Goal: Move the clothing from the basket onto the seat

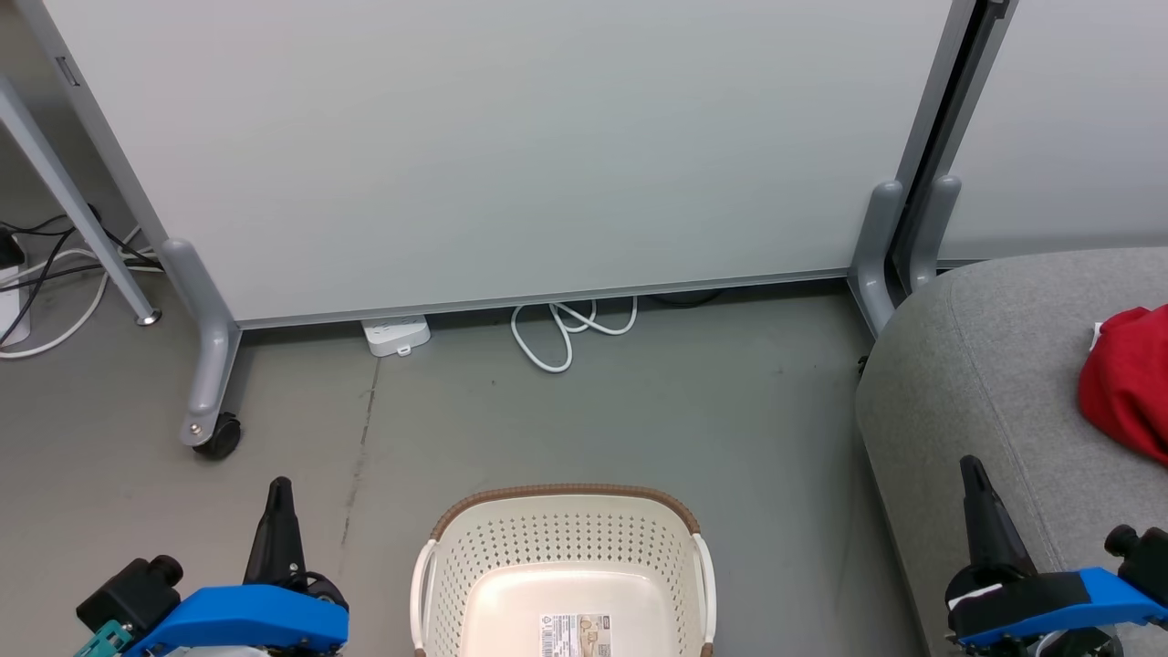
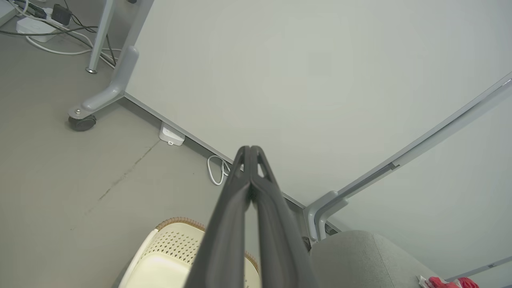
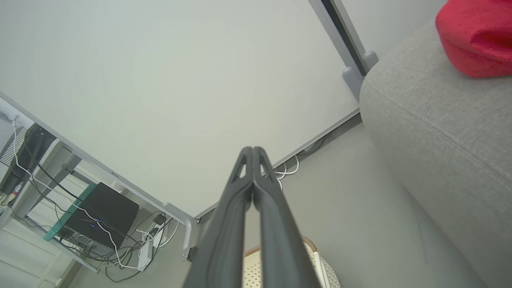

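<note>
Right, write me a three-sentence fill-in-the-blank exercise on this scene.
1. The red clothing lies on the grey ____.
2. The basket, with no clothing in the part that shows, stands on the ____.
3. The left gripper and the right gripper each have their two fingers pressed ____.
Missing words: seat; floor; together.

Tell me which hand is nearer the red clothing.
The right hand, at the seat where the clothing lies; the left hand is on the far side of the basket.
</note>
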`<state>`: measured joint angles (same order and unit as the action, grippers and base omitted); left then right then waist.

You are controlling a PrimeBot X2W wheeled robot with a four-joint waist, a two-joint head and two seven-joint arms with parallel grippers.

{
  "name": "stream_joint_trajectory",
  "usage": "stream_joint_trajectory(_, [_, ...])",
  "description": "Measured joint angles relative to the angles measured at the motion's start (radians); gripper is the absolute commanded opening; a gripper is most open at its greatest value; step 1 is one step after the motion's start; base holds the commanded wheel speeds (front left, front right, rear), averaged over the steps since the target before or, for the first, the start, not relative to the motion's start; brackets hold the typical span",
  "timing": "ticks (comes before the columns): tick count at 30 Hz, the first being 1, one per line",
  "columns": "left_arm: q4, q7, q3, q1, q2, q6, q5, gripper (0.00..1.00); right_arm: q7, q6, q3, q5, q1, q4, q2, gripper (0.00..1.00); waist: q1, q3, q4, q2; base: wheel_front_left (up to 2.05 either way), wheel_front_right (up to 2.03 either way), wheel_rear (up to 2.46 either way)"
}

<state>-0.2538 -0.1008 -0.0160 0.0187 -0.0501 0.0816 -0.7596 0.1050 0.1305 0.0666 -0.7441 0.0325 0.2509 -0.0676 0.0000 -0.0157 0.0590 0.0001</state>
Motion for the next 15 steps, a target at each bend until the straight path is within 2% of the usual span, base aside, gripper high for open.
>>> stream_joint_trajectory(15, [0.001, 0.048, -0.019, 0.02, 0.0, 0.011, -0.193, 0.0, -0.051, 0.0, 0.01, -0.195, 0.01, -0.001, 0.003, 0.0, 0.0, 0.003, -0.01, 0.0, 0.0, 0.0, 0.0])
